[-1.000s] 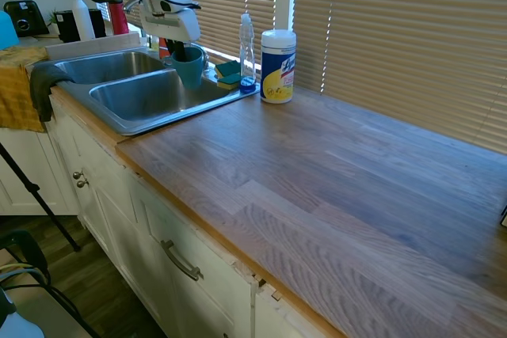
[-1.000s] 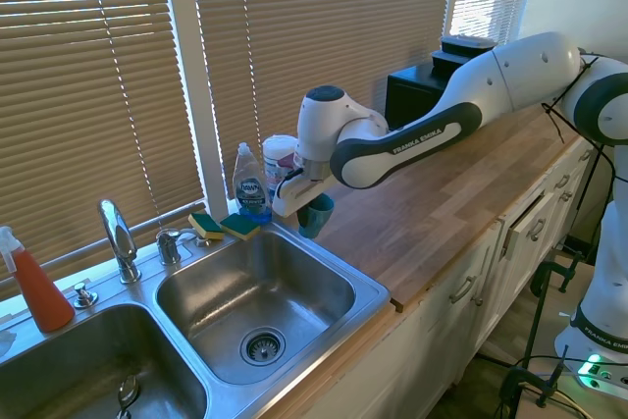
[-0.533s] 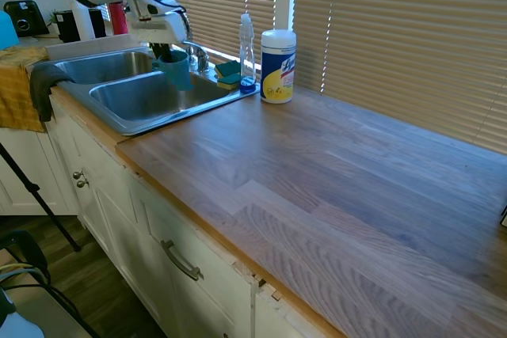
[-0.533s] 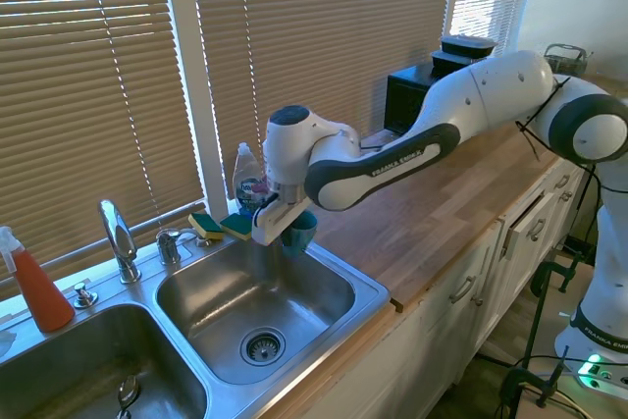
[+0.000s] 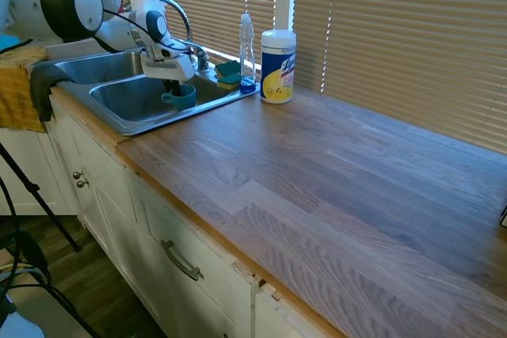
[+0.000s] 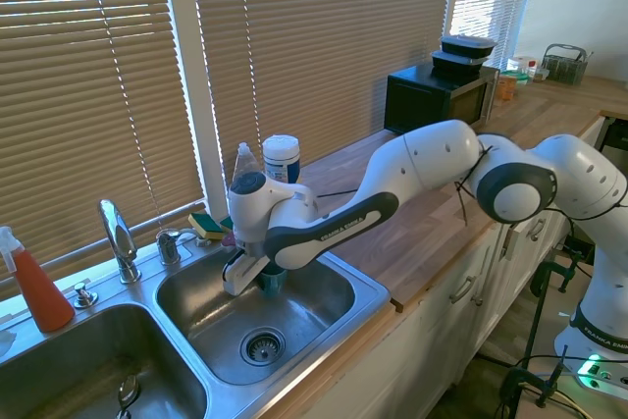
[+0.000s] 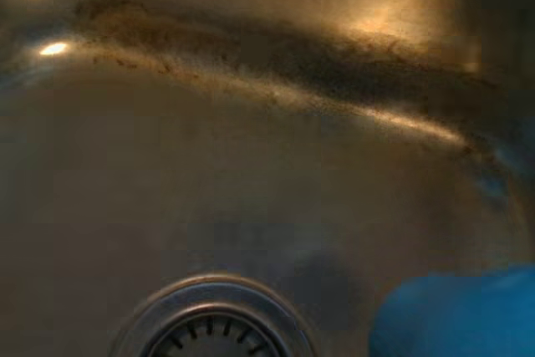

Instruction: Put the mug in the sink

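Kitchen counter (image 5: 333, 187): wood top beneath window blinds, steel sink (image 6: 324, 326) set in it.
Gripper (image 6: 263, 276): lowered into the right basin, fingers clamped on the teal mug (image 5: 183, 98).
Mug: upright, inside that basin, above its floor.
Wrist view: drain strainer (image 7: 213, 323) and basin wall, blue blur of mug (image 7: 456, 317).
Second exterior view only: red spray bottle (image 6: 35, 287), microwave (image 6: 437, 95).
Counter beside the sink: wipes canister (image 5: 278, 66); sink rim: dish soap bottle (image 5: 247, 51), sponges (image 5: 228, 74).

The sink (image 6: 339, 326) is brushed steel with a dull shine; the counter (image 5: 341, 187) is matt grained wood; the mug (image 5: 183, 97) looks smooth.
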### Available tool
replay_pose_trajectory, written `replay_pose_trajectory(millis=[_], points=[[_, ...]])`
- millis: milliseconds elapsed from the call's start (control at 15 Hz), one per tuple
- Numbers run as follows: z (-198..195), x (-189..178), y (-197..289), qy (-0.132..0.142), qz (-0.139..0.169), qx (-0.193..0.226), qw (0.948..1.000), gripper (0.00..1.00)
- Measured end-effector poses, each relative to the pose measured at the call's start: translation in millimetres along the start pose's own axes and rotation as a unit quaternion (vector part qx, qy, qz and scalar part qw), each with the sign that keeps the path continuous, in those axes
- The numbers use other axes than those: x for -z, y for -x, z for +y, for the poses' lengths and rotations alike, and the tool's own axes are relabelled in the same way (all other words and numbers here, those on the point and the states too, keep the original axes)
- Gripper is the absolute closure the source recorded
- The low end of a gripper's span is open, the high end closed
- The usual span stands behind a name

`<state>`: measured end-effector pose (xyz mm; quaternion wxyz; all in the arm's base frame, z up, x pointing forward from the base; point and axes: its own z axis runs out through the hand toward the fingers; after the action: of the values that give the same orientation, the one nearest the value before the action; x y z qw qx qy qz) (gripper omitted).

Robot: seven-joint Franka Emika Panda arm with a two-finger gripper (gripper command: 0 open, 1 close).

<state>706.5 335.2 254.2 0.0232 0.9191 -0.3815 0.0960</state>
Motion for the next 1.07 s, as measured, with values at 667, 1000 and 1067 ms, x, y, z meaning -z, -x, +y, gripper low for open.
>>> replay_pose_trajectory(millis=[667, 1000, 1067], points=[[-14, -76, -1, 0.039, -0.028, -0.007, 0.9988, 0.0], [-19, -66, 2, 0.035, -0.035, -0.004, 0.9988, 0.0], [-20, -64, 3, 0.036, -0.033, -0.003, 0.9988, 0.0]])
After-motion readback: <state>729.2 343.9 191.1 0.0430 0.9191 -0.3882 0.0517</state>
